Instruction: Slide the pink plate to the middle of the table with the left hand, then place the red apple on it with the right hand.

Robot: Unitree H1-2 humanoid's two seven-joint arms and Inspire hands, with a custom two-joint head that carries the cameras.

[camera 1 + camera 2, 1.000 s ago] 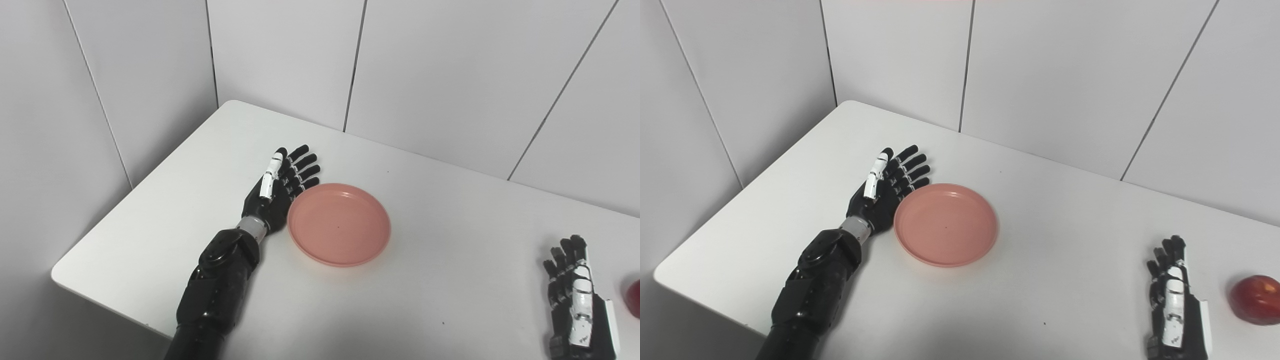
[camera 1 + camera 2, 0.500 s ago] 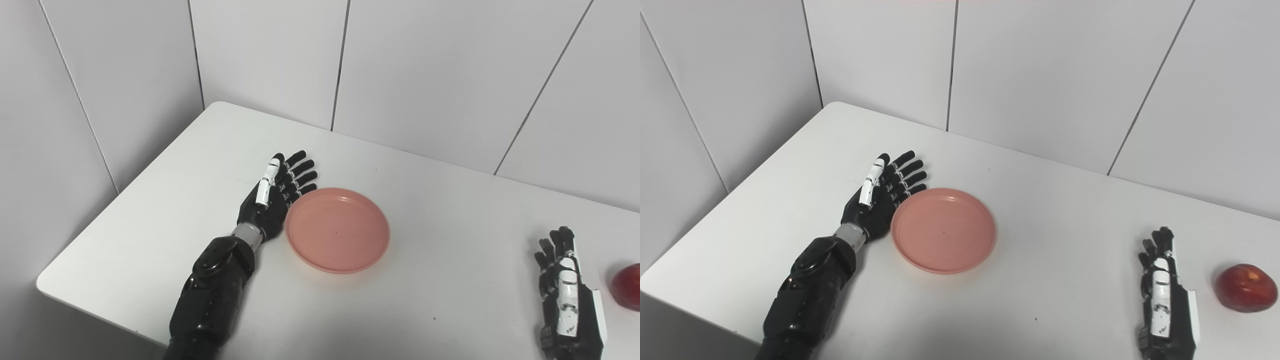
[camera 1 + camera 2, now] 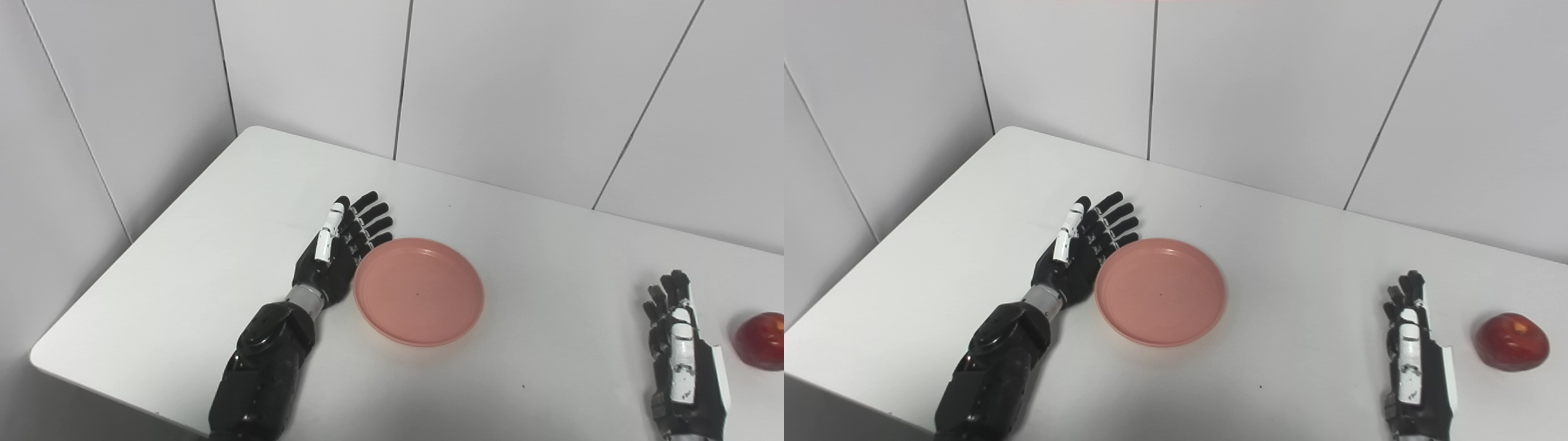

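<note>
Left hand (image 3: 339, 245): flat, fingers spread, touching round pink plastic plate (image 3: 419, 292) at 9 o'clock.
Right hand (image 3: 1412, 352): spread, empty; shiny red apple (image 3: 1511, 342) at 3 o'clock.

You see a matt pink plastic plate (image 3: 1159, 293), a smooth white tabletop (image 3: 1292, 257) (slightly sheeny), and a glossy red apple (image 3: 1511, 342).

A bare lab or test cell: a plain white table (image 3: 1311, 257) set into a corner of seamed white wall panels (image 3: 1262, 86).
</note>
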